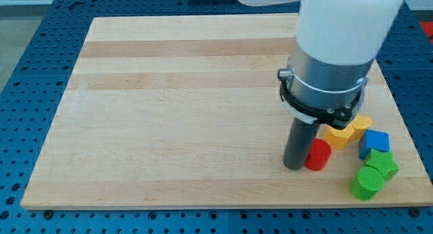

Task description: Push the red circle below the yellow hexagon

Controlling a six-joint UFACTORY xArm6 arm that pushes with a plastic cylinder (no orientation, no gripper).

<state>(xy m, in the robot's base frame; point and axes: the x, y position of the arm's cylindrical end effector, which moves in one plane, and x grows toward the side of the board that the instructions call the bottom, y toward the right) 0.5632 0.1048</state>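
We judge the job close to finished. The red circle (317,155) sits near the front right of the counter (176,112), just in front of and slightly left of the yellow hexagon (336,135), the two touching or very nearly so. Our tip (294,166) stands against the red circle's left side, apparently in contact. What seems left is a small nudge to the right, so that the red piece lies squarely under the yellow one instead of off to its left corner. Pushing from the left as we stand now looks suited to that.

We carry no claw; the arm ends in a plain rod, so there is nothing to open or close.

As for the make of things: the counter is a pale wooden board with long grain stripes, smooth and matte, resting on a blue perforated base. The red circle is a short, solid cylinder with a flat top and an even, painted look. The yellow hexagon is a low flat-sided block; a second yellow block (360,122) lies behind it, partly hidden by the arm, its shape unclear. To the right are a blue block (374,142) with slanted faces, a green star-like block (383,166) and a green round block (367,182). The rod is dark and dull, below a shiny metal collar and white housing.
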